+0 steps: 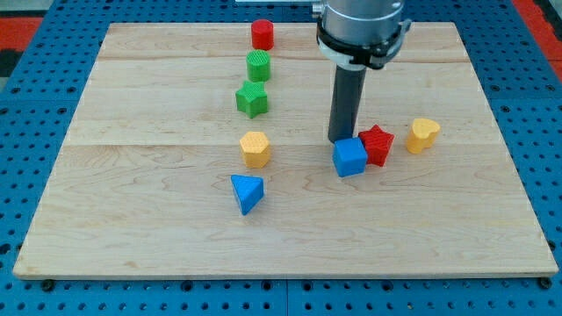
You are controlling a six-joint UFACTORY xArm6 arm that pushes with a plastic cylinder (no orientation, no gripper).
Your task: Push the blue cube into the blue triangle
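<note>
The blue cube (349,157) sits right of the board's middle, touching a red star block (378,144) on its right. The blue triangle (247,192) lies lower left of it, well apart, about 115 px to the view's left. My tip (340,139) is the lower end of the dark rod and stands just above the cube's upper left edge, touching or nearly touching it.
A yellow hexagon block (255,148) sits above the triangle, well left of the cube. A green star block (252,99), a green cylinder (258,66) and a red cylinder (262,34) line up toward the view's top. A yellow heart block (422,134) lies right of the red star. The wooden board (132,228) ends at blue pegboard.
</note>
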